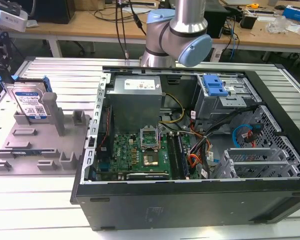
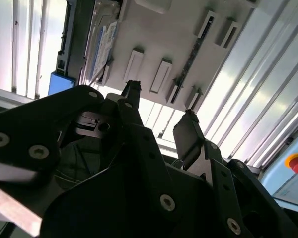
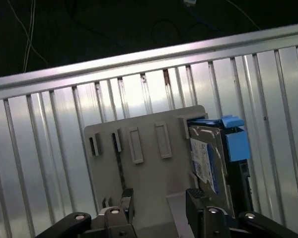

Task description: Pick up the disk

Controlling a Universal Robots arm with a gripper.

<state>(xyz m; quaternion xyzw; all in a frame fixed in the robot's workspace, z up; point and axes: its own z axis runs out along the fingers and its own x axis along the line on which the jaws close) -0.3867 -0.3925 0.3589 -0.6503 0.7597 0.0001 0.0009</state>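
Attention is given first to the exterior view. The disk is found at the exterior view's left, stood upright on its edge in a slot of the grey fixture, with its blue-and-white label turned toward the camera. The fixture is laid on the ribbed metal table, just beside the open computer case, inside which a grey power supply box, a green board and a blue caddy are seen. Part of the robot arm is seen at the far side of the case, with its dark gripper end at the left edge, close behind the disk. In the second wrist view the gripper is shown with its two black fingers spread apart, and nothing is held between them. The fixture and the disk are seen beyond the fingertips and are not touched. In the first wrist view the gripper is likewise shown spread and empty. The disk is seated at one end of the fixture, with a blue rail tab at its side. How far the fingers stand from it cannot be told.
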